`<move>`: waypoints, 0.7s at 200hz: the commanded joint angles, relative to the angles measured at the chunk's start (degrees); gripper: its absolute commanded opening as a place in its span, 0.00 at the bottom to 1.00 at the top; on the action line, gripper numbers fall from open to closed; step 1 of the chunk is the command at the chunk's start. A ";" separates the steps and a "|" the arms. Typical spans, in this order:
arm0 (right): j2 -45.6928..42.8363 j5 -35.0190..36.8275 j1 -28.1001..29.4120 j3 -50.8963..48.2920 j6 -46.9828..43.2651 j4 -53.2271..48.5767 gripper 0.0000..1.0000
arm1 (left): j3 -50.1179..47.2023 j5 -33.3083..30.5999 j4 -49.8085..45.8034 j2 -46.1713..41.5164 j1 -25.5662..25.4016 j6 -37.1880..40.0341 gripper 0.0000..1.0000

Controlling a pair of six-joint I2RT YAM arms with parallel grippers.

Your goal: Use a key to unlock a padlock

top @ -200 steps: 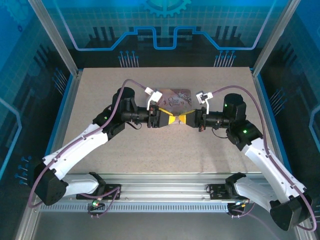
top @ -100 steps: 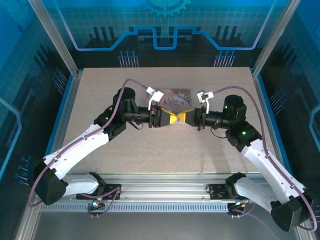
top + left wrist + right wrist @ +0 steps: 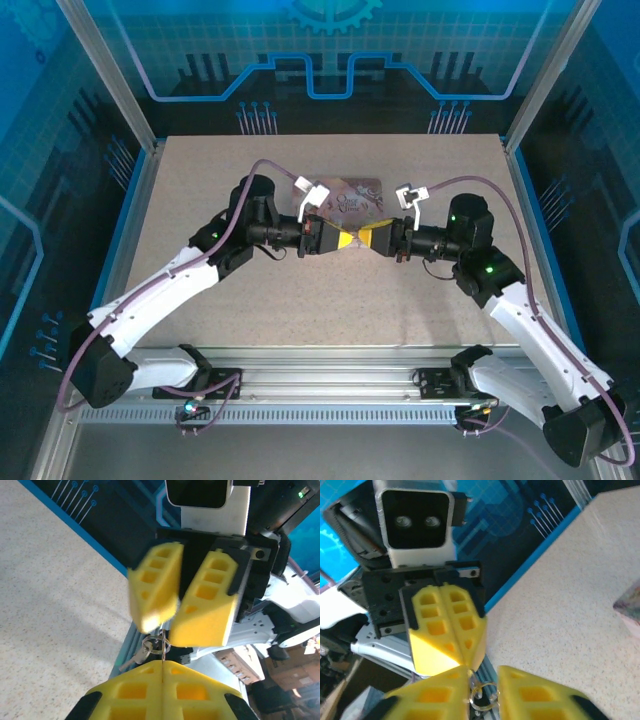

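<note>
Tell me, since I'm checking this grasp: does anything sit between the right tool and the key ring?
Nothing visible does. The key ring hangs right in the gap of the open right tool, apparently pinched by the shut left tool facing it tip to tip. The key dangles from the ring.

We look down on the table [image 3: 200, 290] from above and behind the arm bases, well back. Our two wrist views sit close up, facing each other along their own fingers; all three share where the left gripper [image 3: 344, 240] and right gripper [image 3: 371, 239] stand tip to tip
</note>
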 commanded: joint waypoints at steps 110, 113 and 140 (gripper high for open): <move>-0.35 -6.86 -1.99 -0.65 -1.34 -0.10 0.40 | 10.03 3.74 -18.02 3.82 -0.41 10.75 0.00; -0.21 -7.01 -1.84 -0.57 -1.42 -0.22 0.40 | 10.07 3.72 -18.00 3.87 -0.42 10.73 0.00; 0.84 -7.07 -0.57 0.18 -2.66 -1.62 0.40 | 9.90 4.16 -17.21 4.01 -0.72 10.46 0.00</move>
